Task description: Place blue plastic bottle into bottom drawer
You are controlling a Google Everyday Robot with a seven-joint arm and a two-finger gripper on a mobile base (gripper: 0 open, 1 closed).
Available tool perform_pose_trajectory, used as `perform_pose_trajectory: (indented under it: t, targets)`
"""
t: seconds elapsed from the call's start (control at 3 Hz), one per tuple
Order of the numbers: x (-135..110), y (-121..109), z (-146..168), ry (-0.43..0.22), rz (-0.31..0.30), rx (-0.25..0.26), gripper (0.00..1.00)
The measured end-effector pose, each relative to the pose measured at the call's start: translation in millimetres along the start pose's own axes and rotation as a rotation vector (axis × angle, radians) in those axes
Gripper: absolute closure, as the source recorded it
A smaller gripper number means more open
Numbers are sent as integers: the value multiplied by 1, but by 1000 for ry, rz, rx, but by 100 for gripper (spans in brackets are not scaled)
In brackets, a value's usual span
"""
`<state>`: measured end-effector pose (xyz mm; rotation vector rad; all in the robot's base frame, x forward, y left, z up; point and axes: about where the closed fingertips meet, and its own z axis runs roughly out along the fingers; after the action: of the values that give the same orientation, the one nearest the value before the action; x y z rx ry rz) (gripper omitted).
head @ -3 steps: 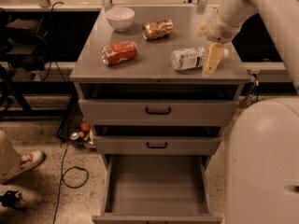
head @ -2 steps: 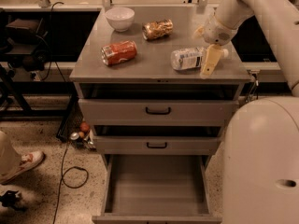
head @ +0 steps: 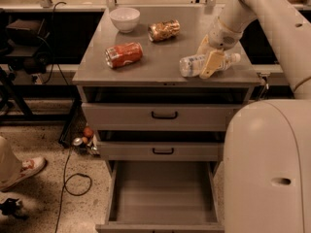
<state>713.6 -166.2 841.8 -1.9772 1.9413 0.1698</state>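
The blue plastic bottle [head: 190,64] lies on its side at the right of the grey cabinet top [head: 155,69], its white cap pointing right. My gripper [head: 204,62] reaches down from the upper right and stands over the bottle's middle. It is open, with one finger [head: 212,64] in front of the bottle and the other behind it. The bottle rests on the top. The bottom drawer [head: 163,193] is pulled out below, and its plain grey inside holds nothing.
An orange-red can [head: 124,55], a gold-brown crinkled can [head: 164,30] and a white bowl [head: 125,19] are on the cabinet top to the left. The two upper drawers are slightly ajar. My white base [head: 267,164] stands at the right. A person's shoe [head: 22,171] and cables lie on the floor at the left.
My gripper has moved left along the bottle and now straddles its middle, so the cap end shows to the right. The bottle has shifted slightly toward the front.
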Motion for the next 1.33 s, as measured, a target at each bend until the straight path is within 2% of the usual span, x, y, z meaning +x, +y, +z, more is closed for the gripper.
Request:
perform_pose_trajectory:
  t: [0.33, 0.67, 1.0, 1.33]
  targets:
    - [0, 1, 3, 5, 7, -10, 65]
    - [-2, 3, -10, 16, 5, 14, 88]
    - [-6, 16, -44, 27, 5, 81, 100]
    - [-4, 53, -82, 35, 65, 129, 100]
